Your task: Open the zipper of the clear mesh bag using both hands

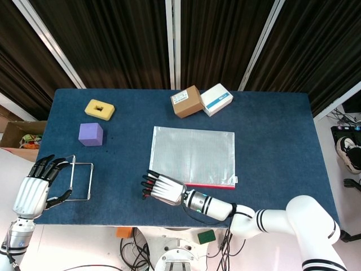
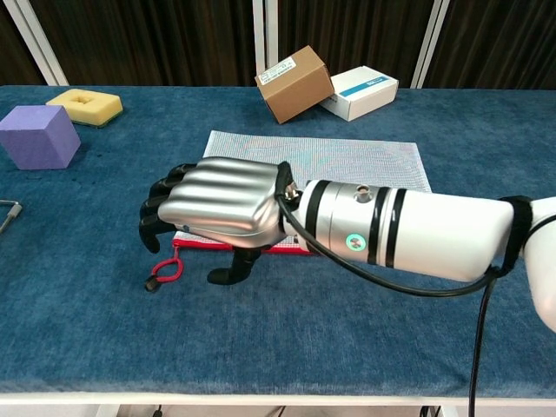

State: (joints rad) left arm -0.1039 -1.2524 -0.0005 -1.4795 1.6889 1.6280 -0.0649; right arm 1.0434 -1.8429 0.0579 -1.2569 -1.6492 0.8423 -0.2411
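The left hand [image 1: 35,189] hangs at the table's left edge, its fingers spread and holding nothing. The right hand [image 2: 221,211] hovers, fingers curled in and empty, over the near-left corner of the clear mesh bag [image 1: 193,154], which lies flat mid-table. Its red zipper [image 1: 210,185] looks closed, with the red pull loop [image 2: 165,271] free, so I judge the opening not begun.

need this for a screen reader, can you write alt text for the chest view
The robot's right hand, fingers curled, hovers over the near left corner of a clear mesh bag with a red zipper edge and a red pull cord on a blue table. Behind are a purple cube, a yellow sponge and two boxes.
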